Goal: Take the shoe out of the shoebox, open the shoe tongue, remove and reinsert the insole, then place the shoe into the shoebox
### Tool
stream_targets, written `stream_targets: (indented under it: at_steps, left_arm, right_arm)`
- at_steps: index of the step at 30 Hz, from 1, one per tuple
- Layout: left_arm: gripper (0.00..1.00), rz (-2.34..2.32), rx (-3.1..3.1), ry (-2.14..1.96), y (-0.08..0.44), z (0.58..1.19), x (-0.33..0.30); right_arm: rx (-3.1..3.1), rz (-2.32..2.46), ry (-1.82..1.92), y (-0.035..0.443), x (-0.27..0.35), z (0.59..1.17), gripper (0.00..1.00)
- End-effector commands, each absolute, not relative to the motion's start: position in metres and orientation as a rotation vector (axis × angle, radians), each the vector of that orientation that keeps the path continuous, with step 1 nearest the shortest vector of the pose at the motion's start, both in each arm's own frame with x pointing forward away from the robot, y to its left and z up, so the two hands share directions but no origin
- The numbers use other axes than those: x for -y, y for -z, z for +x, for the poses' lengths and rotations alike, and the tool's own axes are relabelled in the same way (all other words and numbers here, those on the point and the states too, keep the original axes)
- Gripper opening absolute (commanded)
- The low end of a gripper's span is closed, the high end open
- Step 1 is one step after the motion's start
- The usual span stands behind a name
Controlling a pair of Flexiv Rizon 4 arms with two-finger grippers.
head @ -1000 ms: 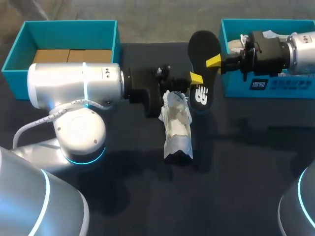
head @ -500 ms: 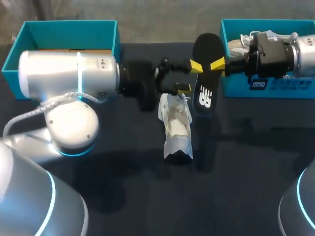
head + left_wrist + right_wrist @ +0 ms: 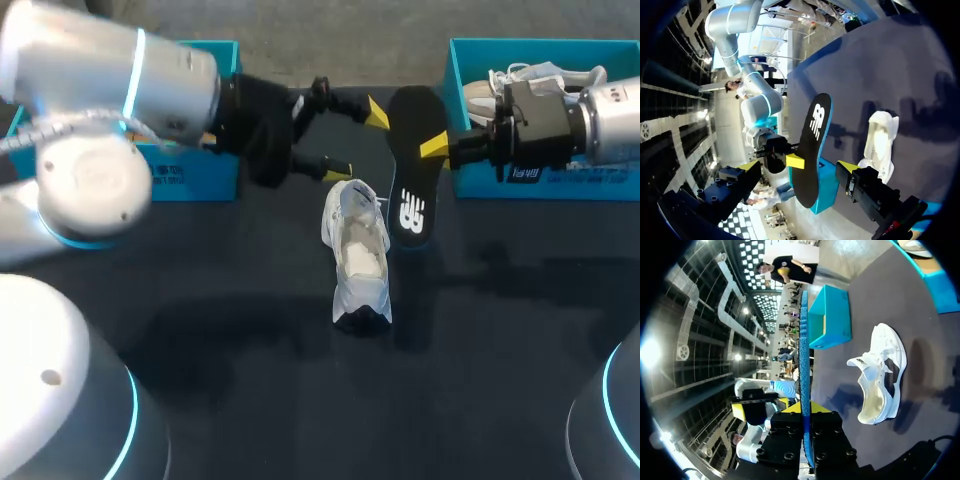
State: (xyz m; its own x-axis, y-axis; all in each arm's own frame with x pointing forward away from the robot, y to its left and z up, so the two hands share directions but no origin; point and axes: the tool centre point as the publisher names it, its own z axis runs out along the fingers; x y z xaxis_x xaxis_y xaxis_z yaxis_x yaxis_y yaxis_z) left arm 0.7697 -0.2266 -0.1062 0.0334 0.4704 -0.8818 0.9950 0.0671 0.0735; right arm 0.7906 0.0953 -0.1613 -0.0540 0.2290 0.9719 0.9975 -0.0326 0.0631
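Note:
The black insole (image 3: pixel 410 165) hangs upright above the table, with my right gripper (image 3: pixel 440 145) shut on its edge. Seen from the right wrist, the insole (image 3: pixel 803 340) stands edge-on between the fingers of my right gripper (image 3: pixel 804 410). My left gripper (image 3: pixel 358 142) is open just left of the insole, touching nothing. From the left wrist, the insole (image 3: pixel 815 145) rises ahead of my left gripper (image 3: pixel 797 167), between its spread fingers. The white shoe (image 3: pixel 358 255) lies on the dark table under the insole, its opening facing up (image 3: pixel 880 377) (image 3: pixel 880 142).
A teal shoebox (image 3: pixel 580 185) at the back right holds a second white shoe (image 3: pixel 530 72). Another teal box (image 3: pixel 205 182) stands at the back left, partly hidden behind my left arm. Dark tabletop (image 3: pixel 300 400) stretches in front of the shoe.
My left gripper opened, let go of the insole and drew back to the left and away. The right gripper kept the insole and shifted it slightly.

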Motion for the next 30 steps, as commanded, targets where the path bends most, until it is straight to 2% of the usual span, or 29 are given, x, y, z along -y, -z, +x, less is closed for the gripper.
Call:
stream_targets:
  at_steps: [1,30]
  left_arm:
    - [1.0,1.854,-1.8,0.591,0.088,0.777,0.218]
    - [1.0,2.283,-2.023,0.155,0.05,0.806,0.22]
  right_arm:
    - [1.407,-1.366,1.145,0.168,-0.102,0.797,0.0]
    - [1.383,-1.344,1.131,0.179,-0.111,0.81,0.0]
